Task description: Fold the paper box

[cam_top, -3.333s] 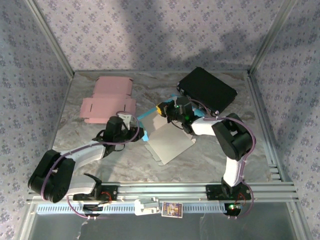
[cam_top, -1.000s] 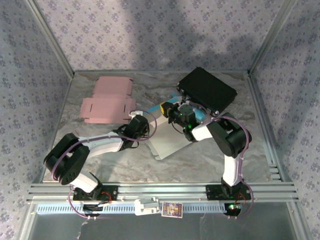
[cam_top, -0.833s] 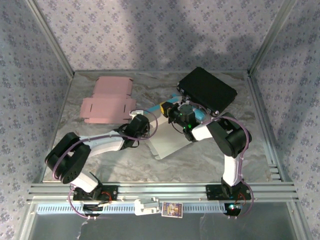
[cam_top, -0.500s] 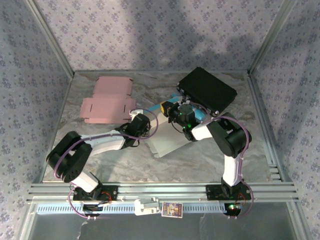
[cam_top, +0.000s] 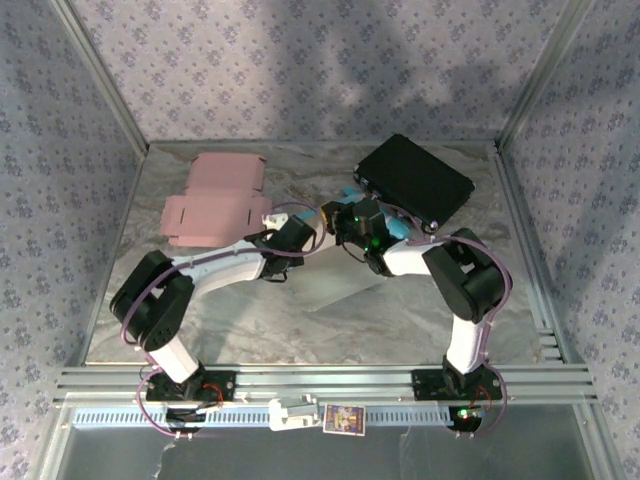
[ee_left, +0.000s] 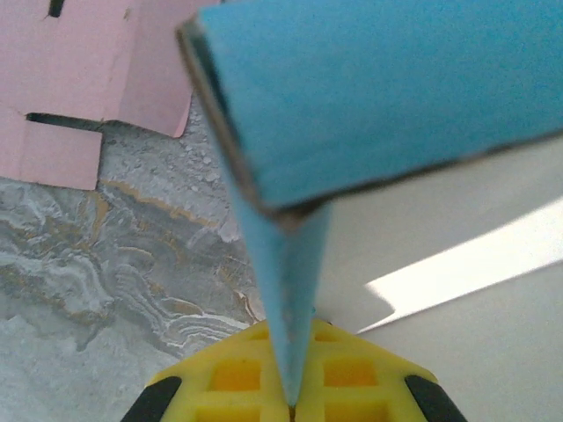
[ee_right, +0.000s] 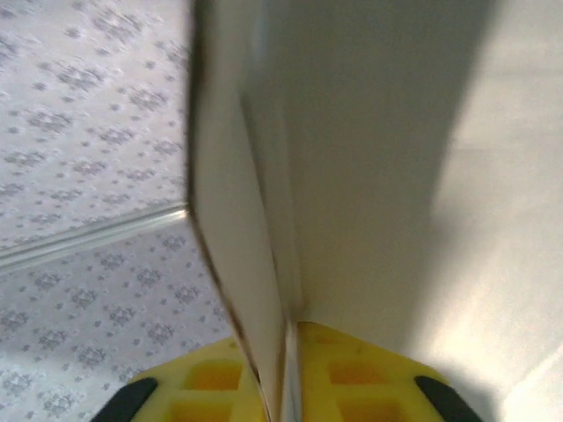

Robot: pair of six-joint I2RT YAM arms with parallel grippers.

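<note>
The paper box (cam_top: pixel 350 285), blue outside and pale grey inside, lies partly folded at the table's middle. My left gripper (cam_top: pixel 305 236) is at its left end. In the left wrist view the yellow fingers (ee_left: pixel 220 378) are shut on the thin edge of a raised blue flap (ee_left: pixel 387 88), whose gripper point is (ee_left: pixel 293 406). My right gripper (cam_top: pixel 337 220) meets the box from the right, close to the left one. Its yellow pads (ee_right: pixel 369 378) are pressed on an upright pale panel (ee_right: pixel 387 176), at gripper point (ee_right: pixel 288 387).
A flat pink box blank (cam_top: pixel 215 205) lies at the back left, also seen as the pink blank (ee_left: pixel 79 79) just beyond the blue flap. A black case (cam_top: pixel 415 180) sits at the back right, near the right arm. Patterned walls (ee_right: pixel 88 132) enclose the table.
My left gripper has reached right to the box's left end and shut on the blue flap. The box's panels stand more upright and the grey sheet's near corner has shifted slightly left and back.
</note>
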